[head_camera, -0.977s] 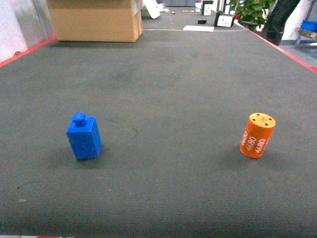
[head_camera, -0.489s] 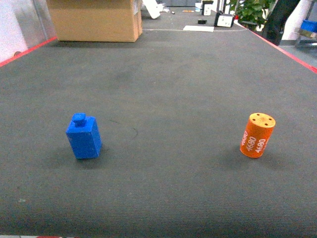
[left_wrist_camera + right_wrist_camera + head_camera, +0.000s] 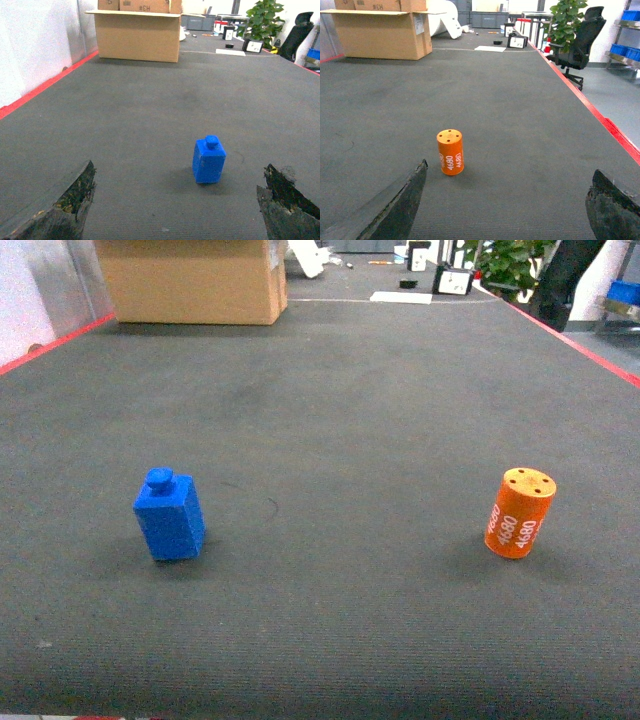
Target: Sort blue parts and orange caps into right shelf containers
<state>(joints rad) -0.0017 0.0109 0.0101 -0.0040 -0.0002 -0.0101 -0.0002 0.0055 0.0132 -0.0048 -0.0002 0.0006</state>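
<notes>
A blue part [image 3: 169, 517], a small block with a round knob on top, stands upright on the left of the dark grey mat. An orange cap [image 3: 519, 512], a cylinder printed "4680", stands on the right. Neither gripper shows in the head view. In the left wrist view my left gripper [image 3: 180, 166] is open and empty, with the blue part [image 3: 209, 161] a short way ahead, right of centre. My right gripper [image 3: 510, 166] is open and empty too, and the orange cap [image 3: 450, 151] stands ahead near its left finger. Blue containers [image 3: 626, 49] sit on a shelf at the far right.
A large cardboard box [image 3: 190, 280] stands at the back left of the mat. Red tape [image 3: 570, 335] edges the mat on the right side and also on the left [image 3: 45, 85]. A black office chair [image 3: 577, 42] and a potted plant [image 3: 565, 22] are beyond the right edge.
</notes>
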